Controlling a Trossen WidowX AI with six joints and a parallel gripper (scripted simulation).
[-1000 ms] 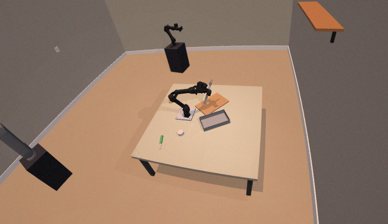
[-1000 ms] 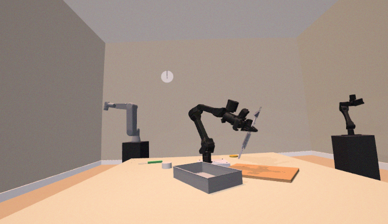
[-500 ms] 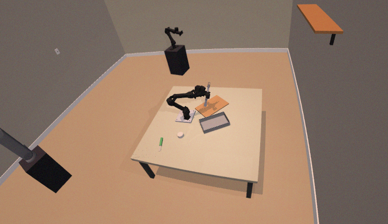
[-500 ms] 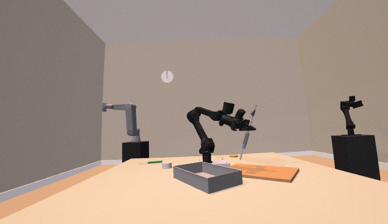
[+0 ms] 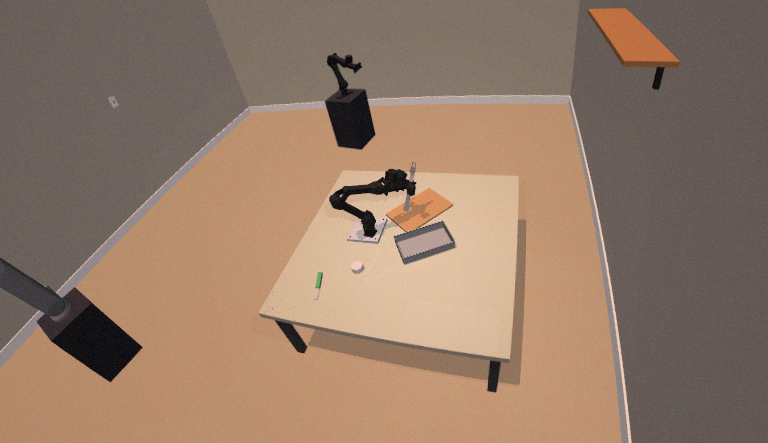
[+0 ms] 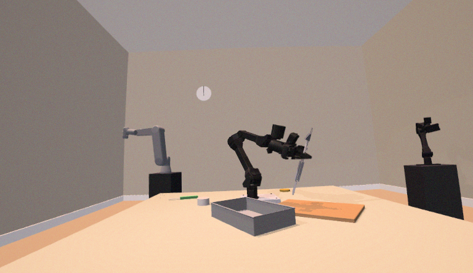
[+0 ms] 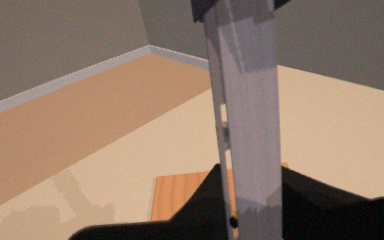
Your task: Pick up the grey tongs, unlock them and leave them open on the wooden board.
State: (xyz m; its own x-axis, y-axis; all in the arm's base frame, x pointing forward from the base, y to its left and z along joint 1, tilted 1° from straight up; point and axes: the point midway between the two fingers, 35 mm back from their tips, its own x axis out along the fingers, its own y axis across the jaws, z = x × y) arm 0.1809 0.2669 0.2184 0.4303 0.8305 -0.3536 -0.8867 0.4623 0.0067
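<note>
The grey tongs (image 5: 407, 201) (image 6: 299, 172) (image 7: 255, 125) are held in the air, nearly upright and leaning slightly. Their dark-capped hinge end is on top and their tips point down. My gripper (image 5: 411, 188) (image 6: 303, 157) (image 7: 240, 169) is shut on the tongs around their middle, its fingers roughly level. The arms of the tongs lie close together; whether the lock is released cannot be told. The wooden board (image 5: 441, 203) (image 6: 343, 212) (image 7: 167, 195) lies flat on the table, below the held tongs and apart from them. The grey roasting tin (image 5: 424, 256) (image 6: 233, 219) holds nothing visible.
The tin stands beside the board. A white round pot (image 5: 356, 266) (image 6: 203, 201) and a green-handled tool (image 5: 318, 279) (image 6: 188, 197) lie farther off. A small yellow item (image 6: 284, 190) lies behind the arm's base. Other robot arms stand on black pedestals off the table.
</note>
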